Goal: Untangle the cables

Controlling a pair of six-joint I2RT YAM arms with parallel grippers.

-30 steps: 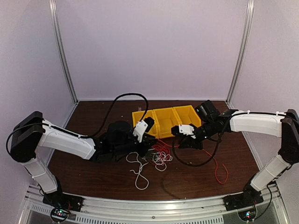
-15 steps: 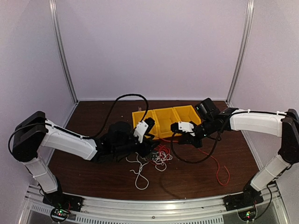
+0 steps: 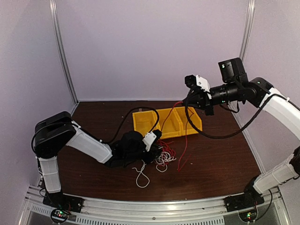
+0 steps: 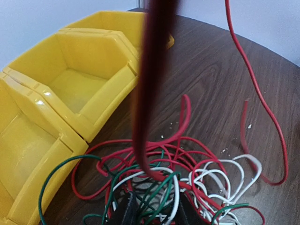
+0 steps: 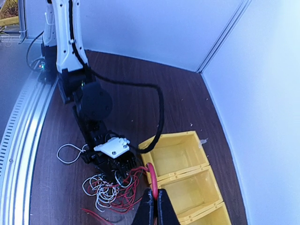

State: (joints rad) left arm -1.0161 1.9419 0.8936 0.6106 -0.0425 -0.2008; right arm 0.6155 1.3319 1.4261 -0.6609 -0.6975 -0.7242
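Step in hand: drawing one strand out of the knot. The right gripper [image 3: 191,96], pinched tight on a thin red plastic-sheathed wire [image 3: 186,126], holds it high above a row of three yellow plastic bins [image 3: 164,123]. The wire hangs from it down to the dark brown wooden table [image 3: 220,159], and the left wrist view shows one run leading taut into the knot.

The left gripper [image 3: 154,140] sits low on the small tangle of thin red, white and green wires [image 3: 161,157], just in front of the bins. Its dark fingers [image 4: 125,211] stand slightly apart with strands between them; whether they pinch, I cannot tell.

Tangle: loose overlapping loops, with red and green wound through white at the centre. One white loop [image 3: 140,177] trails out on the near side.

Next, likely: draw the red wire up and away while the left gripper pins the rest. Watch for snagged loops dragging the whole bundle.
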